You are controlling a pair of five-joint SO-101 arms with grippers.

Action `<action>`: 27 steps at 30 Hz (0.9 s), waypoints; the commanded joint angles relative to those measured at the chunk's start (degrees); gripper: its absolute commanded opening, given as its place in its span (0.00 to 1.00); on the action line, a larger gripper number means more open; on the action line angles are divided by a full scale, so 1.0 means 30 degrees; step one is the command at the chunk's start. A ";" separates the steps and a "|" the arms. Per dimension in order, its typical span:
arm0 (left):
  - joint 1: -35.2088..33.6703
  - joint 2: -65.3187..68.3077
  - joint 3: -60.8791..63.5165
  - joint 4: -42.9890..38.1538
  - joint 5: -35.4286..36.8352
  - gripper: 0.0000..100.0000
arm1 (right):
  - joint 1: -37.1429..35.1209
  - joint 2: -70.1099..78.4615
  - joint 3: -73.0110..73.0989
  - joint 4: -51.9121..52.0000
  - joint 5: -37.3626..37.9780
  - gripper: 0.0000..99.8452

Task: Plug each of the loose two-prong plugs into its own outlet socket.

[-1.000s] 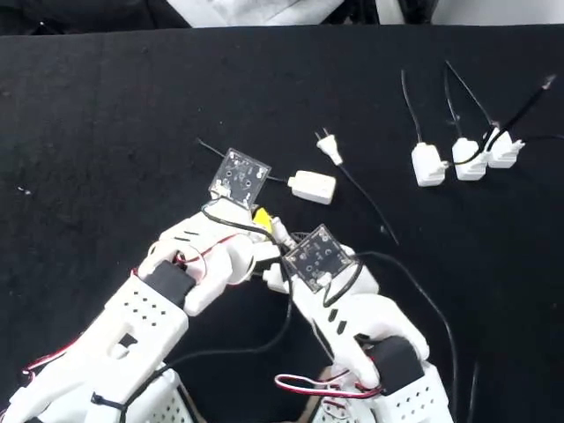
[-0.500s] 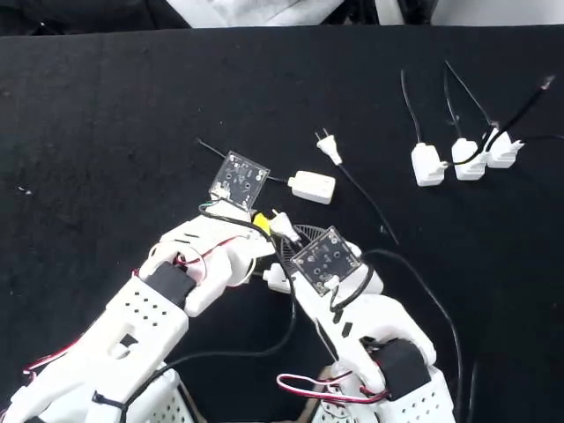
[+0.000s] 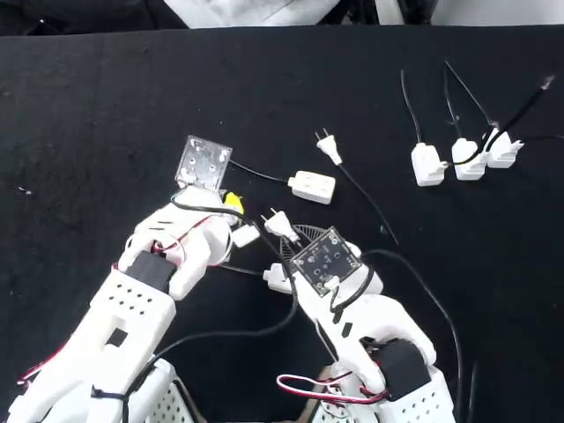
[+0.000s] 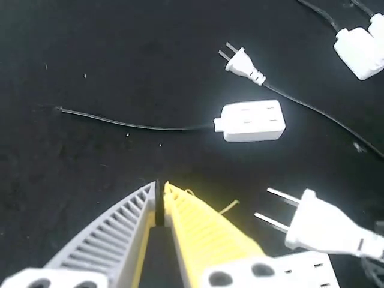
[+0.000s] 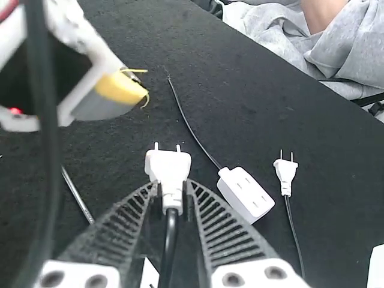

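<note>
Right wrist view has the right gripper (image 5: 170, 191) clamped on a white plug (image 5: 168, 168), its prongs pointing away from the arm, near the middle of the worktop (image 3: 106, 97). The left gripper (image 4: 159, 191) alongside is closed on nothing (grey and yellow jaws pressed flat together). A socket block (image 3: 313, 187) lies just beyond both, with a loose plug (image 3: 328, 146) beside it. Three white blocks (image 3: 467, 160) sit toward the far right corner.

Plug (image 5: 168, 171) — glossy white plastic, metal prongs; table (image 3: 88, 106) — matt black cloth.
</note>
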 commanded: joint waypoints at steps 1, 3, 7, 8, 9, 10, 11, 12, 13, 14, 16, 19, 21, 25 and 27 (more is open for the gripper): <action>0.0308 -0.0264 -0.1685 -0.0205 0.1348 0.03 | -0.0264 -0.1685 -0.0249 -0.0234 0.0029 0.01; 0.1011 -0.0234 -0.1861 -0.0234 0.1993 0.03 | -0.0264 -0.1685 -0.0249 -0.0205 0.0029 0.01; 0.2359 0.0000 -0.1656 -0.0264 0.2022 0.03 | -0.0264 -0.1685 -0.0249 -0.0176 -0.0029 0.01; 0.2447 0.0000 -0.1656 -0.0264 0.2022 0.03 | -0.0293 -0.1685 -0.0249 -0.0176 -0.0029 0.01; 0.2476 0.0000 -0.1626 -0.0264 0.2022 0.03 | -0.0293 -0.1685 -0.0249 -0.0176 -0.0029 0.01; 0.2447 0.0000 -0.1597 -0.0264 0.2022 0.03 | -0.0293 -0.1685 -0.0278 -0.0176 -0.0029 0.01; 0.2418 0.0000 -0.1597 -0.0264 0.2022 0.03 | -0.0293 -0.1685 -0.0366 -0.0176 -0.0059 0.01; 0.2418 0.0000 -0.1568 -0.0264 0.1993 0.03 | -0.0293 -0.1685 -0.0454 -0.0176 -0.0059 0.01; 0.2418 0.0000 -0.1509 -0.0264 0.1993 0.03 | -0.0293 -0.1714 -0.0571 -0.0176 -0.0088 0.01; 0.2505 0.0000 -0.1363 -0.0264 0.1993 0.03 | -0.0293 -0.1714 -0.0718 -0.0176 -0.0088 0.01; 0.2535 0.0000 -0.0982 -0.0850 0.1993 0.03 | -0.0527 -0.1714 -0.1040 -0.0234 0.0000 0.01; 0.2564 0.0000 -0.0161 -0.1963 0.1993 0.03 | -0.1026 -0.1685 -0.1128 -0.0293 0.0029 0.01; 0.2564 -0.0029 0.0132 -0.2227 0.1993 0.03 | -0.1084 -0.1685 -0.1187 -0.0293 0.0117 0.01; 0.2564 -0.0029 0.0278 -0.2168 0.1993 0.03 | -0.1084 -0.1685 -0.1744 -0.0293 0.1612 0.01; 0.2505 -0.0029 0.0308 -0.2139 0.1553 0.03 | -0.1084 -0.1685 -0.2212 -0.0322 0.1934 0.01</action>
